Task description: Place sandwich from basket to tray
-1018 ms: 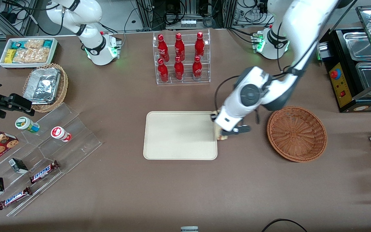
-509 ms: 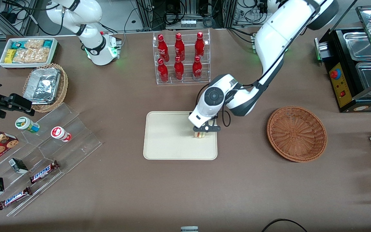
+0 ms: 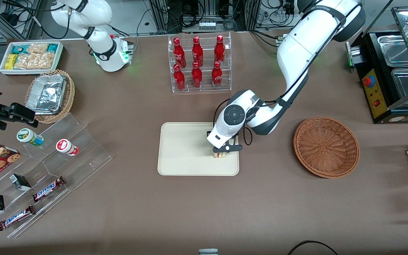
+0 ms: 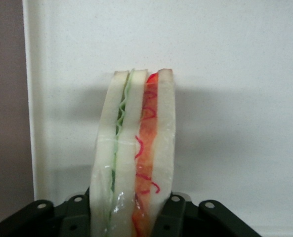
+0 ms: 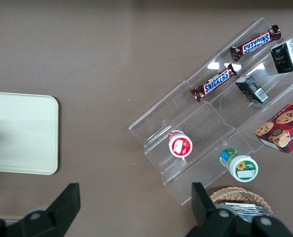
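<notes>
My left gripper (image 3: 221, 153) is opening to let go of the sandwich (image 3: 219, 155), low over the cream tray (image 3: 186, 148), near the tray end closest to the basket. In the left wrist view the sandwich (image 4: 134, 153) stands on edge between the black fingers (image 4: 173, 212), white bread with green and red-orange filling, with the tray surface (image 4: 235, 98) just under it. I cannot tell whether it touches the tray. The reddish-brown woven basket (image 3: 326, 147) sits empty beside the tray, toward the working arm's end of the table.
A clear rack of red bottles (image 3: 198, 63) stands farther from the front camera than the tray. A clear tiered stand (image 3: 48, 166) with snacks, a lighter wicker basket with foil trays (image 3: 50, 95) and a white snack bin (image 3: 30, 56) lie toward the parked arm's end. A black appliance (image 3: 391, 74) stands past the basket.
My gripper has carried the sandwich from the tray's edge nearest the basket to over the tray, then slightly nearer the front camera and lower. The basket has not moved.
</notes>
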Action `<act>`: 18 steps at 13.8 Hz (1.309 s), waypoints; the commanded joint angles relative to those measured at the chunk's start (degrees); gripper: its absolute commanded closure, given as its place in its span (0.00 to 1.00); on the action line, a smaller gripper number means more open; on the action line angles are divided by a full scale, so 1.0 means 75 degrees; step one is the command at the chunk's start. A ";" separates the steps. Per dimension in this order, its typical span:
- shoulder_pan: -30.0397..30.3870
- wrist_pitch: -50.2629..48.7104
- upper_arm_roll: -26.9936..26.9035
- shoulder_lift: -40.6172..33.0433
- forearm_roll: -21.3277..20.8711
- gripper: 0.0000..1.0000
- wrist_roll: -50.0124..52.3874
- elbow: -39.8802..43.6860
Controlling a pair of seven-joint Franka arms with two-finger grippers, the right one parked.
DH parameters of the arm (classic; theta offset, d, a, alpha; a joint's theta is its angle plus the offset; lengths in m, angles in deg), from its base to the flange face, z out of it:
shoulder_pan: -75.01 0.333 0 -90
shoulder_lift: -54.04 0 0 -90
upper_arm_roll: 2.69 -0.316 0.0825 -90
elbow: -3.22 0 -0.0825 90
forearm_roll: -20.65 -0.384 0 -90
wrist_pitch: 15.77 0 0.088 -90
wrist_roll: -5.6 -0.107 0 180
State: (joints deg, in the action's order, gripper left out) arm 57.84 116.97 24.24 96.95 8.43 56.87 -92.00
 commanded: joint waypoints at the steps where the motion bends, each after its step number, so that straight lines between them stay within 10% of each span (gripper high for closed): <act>1: -0.0159 -0.0096 -0.0086 0.0081 -0.0315 0.00 0.0265 0.0309; 10: 0.1595 -0.2767 -0.0063 -0.2752 0.0363 0.00 0.0091 -0.0123; 18: 0.3824 -0.4115 -0.0075 -0.4571 0.1055 0.00 -0.2792 -0.0464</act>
State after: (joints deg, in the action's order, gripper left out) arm 84.01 87.20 23.13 66.67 15.33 37.61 -93.06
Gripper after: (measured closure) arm 0.000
